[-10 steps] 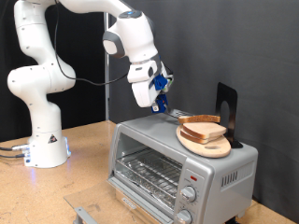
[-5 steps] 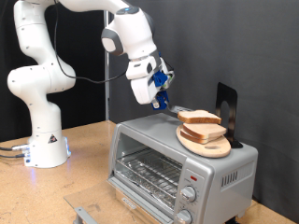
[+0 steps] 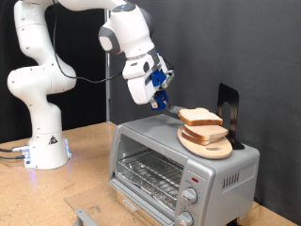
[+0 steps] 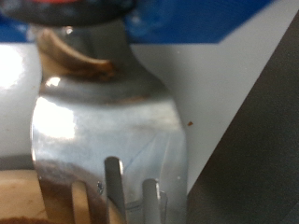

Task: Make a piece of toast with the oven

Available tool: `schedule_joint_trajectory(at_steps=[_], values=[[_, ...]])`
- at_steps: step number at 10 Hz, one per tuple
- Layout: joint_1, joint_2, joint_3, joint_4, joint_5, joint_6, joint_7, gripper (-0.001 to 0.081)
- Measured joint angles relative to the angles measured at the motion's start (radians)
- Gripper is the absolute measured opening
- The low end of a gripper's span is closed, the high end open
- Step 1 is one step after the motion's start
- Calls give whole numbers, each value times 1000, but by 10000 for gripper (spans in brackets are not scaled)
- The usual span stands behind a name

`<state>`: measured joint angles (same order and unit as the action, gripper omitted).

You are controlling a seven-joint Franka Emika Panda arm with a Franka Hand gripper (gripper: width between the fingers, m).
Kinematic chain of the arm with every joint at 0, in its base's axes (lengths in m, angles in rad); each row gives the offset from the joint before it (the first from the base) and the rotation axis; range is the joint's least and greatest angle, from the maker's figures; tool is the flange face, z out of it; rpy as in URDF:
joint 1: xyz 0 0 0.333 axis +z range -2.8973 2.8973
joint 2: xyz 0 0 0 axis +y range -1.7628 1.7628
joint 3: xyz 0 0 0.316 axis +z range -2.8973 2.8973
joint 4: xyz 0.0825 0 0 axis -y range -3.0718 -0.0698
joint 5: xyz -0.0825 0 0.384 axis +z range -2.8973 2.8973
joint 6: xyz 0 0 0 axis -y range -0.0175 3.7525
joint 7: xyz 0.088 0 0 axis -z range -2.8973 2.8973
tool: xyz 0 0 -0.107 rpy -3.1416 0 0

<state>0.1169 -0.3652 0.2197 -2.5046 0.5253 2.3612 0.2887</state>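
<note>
My gripper (image 3: 158,91) holds a metal fork whose head fills the wrist view (image 4: 103,121). The piece of toast (image 3: 200,118), pale with a tan crust, rests on the fork's tines, tilted, just above the round wooden board (image 3: 209,143). Its edge shows in the wrist view (image 4: 37,201). The board lies on top of the silver oven (image 3: 155,160). The oven's glass door is folded down open, with the wire rack behind it. The gripper hangs over the exterior view's left end of the oven top.
A black upright stand (image 3: 228,108) sits on the oven top behind the board. The arm's white base (image 3: 42,146) stands on the wooden table at the exterior view's left. The grey metal piece (image 3: 85,215) at the front is the open oven door's handle.
The gripper has risen slightly. The toast has come up off the board on the fork.
</note>
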Motion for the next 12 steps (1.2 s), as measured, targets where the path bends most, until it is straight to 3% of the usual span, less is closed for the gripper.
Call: schedule_joint_trajectory(at_steps=[12], values=[[-33,-2,-2,0,-41,21,-1,386]])
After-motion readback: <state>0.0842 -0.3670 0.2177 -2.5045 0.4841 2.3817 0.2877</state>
